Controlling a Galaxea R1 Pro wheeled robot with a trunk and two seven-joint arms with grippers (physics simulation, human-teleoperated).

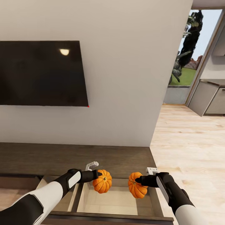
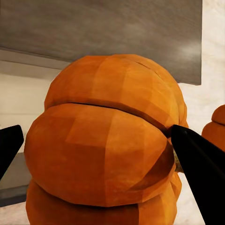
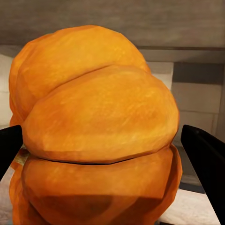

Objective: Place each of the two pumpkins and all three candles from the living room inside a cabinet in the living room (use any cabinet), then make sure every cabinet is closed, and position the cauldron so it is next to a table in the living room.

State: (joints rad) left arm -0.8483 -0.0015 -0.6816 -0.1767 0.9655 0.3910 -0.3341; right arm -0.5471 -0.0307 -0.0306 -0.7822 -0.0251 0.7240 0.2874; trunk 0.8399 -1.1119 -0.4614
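Observation:
Two orange ribbed pumpkins hang over an open drawer (image 1: 112,200) of the low dark brown cabinet (image 1: 75,157). My left gripper (image 1: 99,178) is shut on the left pumpkin (image 1: 102,181), whose ribs swell between the black fingers (image 2: 199,168) in the left wrist view (image 2: 108,140). My right gripper (image 1: 137,181) is shut on the right pumpkin (image 1: 137,186), seen close up (image 3: 98,126) between its dark fingertips (image 3: 206,154). The other pumpkin (image 2: 216,129) peeks in at the edge of the left wrist view. The drawer's pale beige inside lies just below both pumpkins.
A black TV (image 1: 42,73) hangs on the white wall above the cabinet. Another drawer (image 1: 18,187) stands open at the left. Pale wood floor (image 1: 190,147) stretches to the right toward a window and grey kitchen counters (image 1: 209,100).

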